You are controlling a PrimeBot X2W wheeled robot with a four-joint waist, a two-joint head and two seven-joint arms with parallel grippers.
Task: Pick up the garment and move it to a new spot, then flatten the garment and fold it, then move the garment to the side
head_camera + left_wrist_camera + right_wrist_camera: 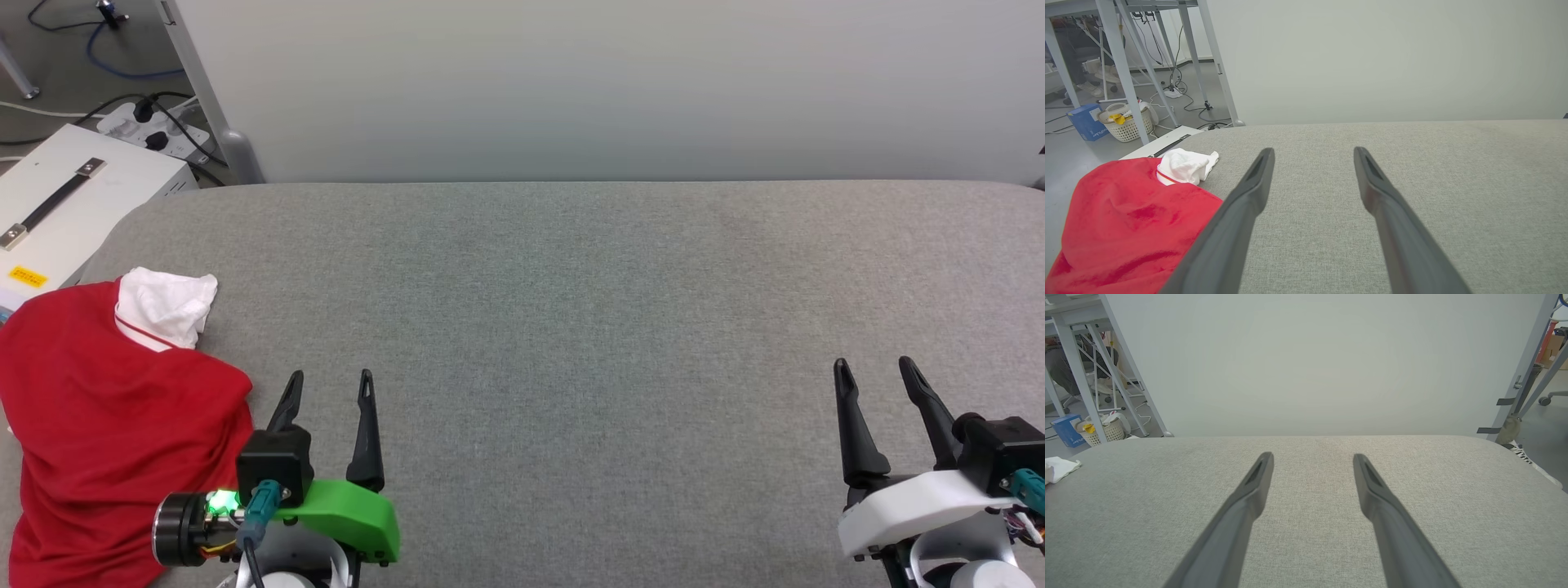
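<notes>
Garment [106,408] lies bunched at the left end of the grey padded table [571,310], red body in a heap with one white sleeve [167,306] on top toward the wall; its left part hangs over the table edge. Left gripper [331,376] sits just to the right of the heap, fingers spread wide with nothing between them (whether the near finger brushes the red cloth, I cannot tell). Right gripper [873,363] is well apart at the right end of the table, fingers likewise spread and empty, over bare fabric. A white box [65,204] with a black handle stands on the floor beyond the garment.
</notes>
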